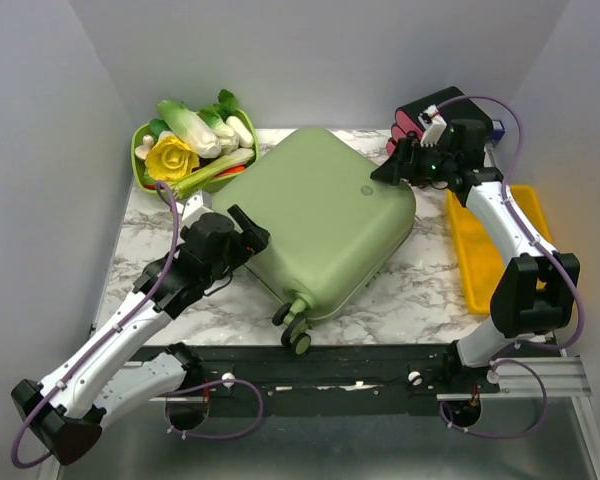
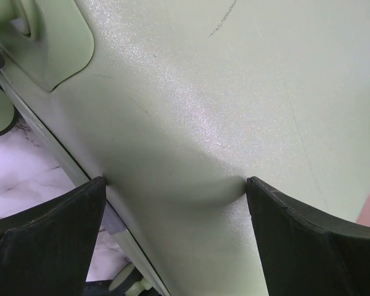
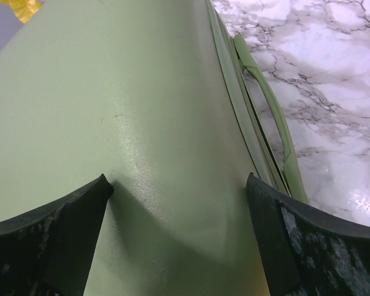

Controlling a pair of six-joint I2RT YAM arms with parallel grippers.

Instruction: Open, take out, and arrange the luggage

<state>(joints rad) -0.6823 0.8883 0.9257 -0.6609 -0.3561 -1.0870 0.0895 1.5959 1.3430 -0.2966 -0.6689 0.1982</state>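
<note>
A: Luggage (image 1: 325, 215) shut, flat, between both arms. Wheels (image 1: 296, 326) at its near end; long axis looks diagonal, hard to call.
B: Pincers?
A: Left gripper (image 1: 250, 232) spread wide at its left edge. Right gripper (image 1: 392, 168) spread wide at its far-right corner, handle (image 3: 268, 117) side. Neither grasps anything; equally near.
B: Markings?
A: Round logo (image 1: 370, 193), nothing readable.

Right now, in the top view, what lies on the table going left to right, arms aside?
A green dish of toy vegetables → luggage → yellow tray.
</note>
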